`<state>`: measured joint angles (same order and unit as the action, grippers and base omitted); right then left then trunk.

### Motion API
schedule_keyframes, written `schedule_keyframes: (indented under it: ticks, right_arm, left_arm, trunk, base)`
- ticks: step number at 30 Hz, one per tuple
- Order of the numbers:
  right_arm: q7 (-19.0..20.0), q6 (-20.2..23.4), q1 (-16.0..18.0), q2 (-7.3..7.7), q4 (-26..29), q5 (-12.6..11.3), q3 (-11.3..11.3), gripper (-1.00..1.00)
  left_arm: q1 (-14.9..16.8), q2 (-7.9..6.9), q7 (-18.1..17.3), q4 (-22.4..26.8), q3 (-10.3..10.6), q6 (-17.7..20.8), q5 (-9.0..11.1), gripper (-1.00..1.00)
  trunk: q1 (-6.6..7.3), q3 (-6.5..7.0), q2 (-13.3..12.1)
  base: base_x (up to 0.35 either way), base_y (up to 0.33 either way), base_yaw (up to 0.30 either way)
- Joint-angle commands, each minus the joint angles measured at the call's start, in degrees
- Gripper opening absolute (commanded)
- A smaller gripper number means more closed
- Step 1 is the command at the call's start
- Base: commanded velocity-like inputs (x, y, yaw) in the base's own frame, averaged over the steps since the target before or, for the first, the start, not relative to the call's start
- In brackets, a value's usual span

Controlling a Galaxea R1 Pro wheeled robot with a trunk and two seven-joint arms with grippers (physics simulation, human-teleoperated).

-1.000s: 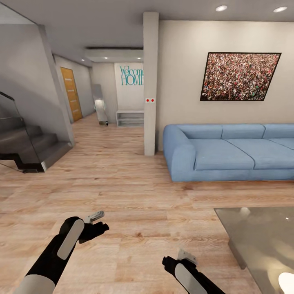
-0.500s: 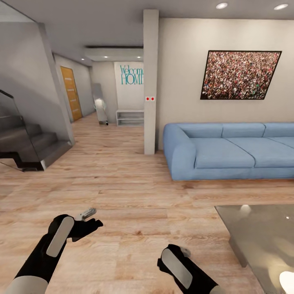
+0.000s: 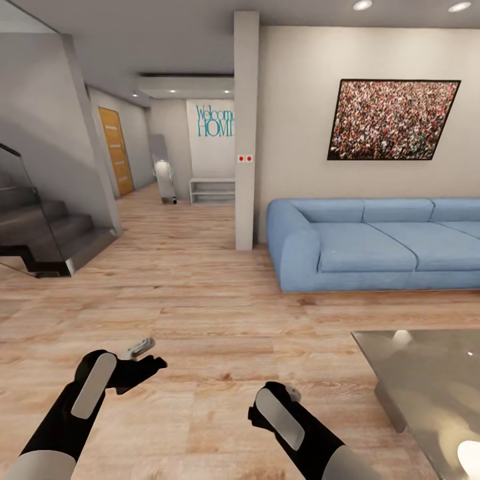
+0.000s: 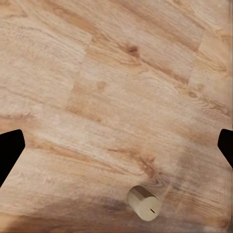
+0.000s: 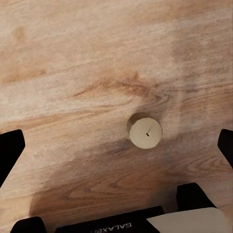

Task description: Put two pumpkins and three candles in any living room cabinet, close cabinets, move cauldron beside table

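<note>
A small beige candle (image 5: 145,131) with a short wick stands upright on the wood floor, right below my right gripper (image 5: 116,148). That gripper is open, its black fingertips far apart on either side and empty. The same candle (image 4: 143,203) sits off to one side of my left gripper (image 4: 116,145), which is also open and empty above bare floor. In the head view the left gripper (image 3: 143,357) hovers over the floor at lower left, and the right wrist (image 3: 280,407) points down at lower centre. The glass-topped table (image 3: 427,387) is at lower right.
A long blue sofa (image 3: 373,243) stands against the far wall under a framed picture (image 3: 392,120). A grey pillar (image 3: 245,133) rises left of it, with a hallway behind. Dark stairs (image 3: 40,233) are at the far left. Wood floor (image 3: 200,300) stretches between.
My left arm has drawn back to the left. My right arm has come forward and left, its wrist turned down. The whole view has shifted up slightly.
</note>
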<state>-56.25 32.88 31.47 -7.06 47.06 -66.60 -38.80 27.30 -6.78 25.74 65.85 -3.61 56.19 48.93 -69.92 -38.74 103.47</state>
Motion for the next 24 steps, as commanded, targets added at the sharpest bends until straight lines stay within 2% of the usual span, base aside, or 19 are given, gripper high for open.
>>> schedule_keyframes:
  ticks: [1,6,24]
  right_arm:
    - [-0.4,0.8,0.1,-0.07,0.1,-0.3,-0.1,1.0]
    - [-0.4,1.6,0.1,-0.29,0.1,-0.3,-0.1,1.0]
    - [0.2,1.8,0.1,-0.24,0.1,-0.3,-0.1,1.0]
  left_arm:
    - [0.0,-0.03,0.5,0.0,0.0,0.1,1.0,1.0]
    - [0.0,-0.07,0.5,0.0,-0.1,0.1,1.7,1.0]
    - [0.0,-0.15,0.5,-0.1,-0.2,0.1,2.2,1.0]
  trunk:
    - [-0.22,-0.24,0.4]
    - [-1.32,-1.14,2.5]
    - [-5.27,-4.37,9.7]
  base:
    - [0.0,0.0,0.0]
    - [0.0,0.0,0.0]
    - [0.0,0.0,0.0]
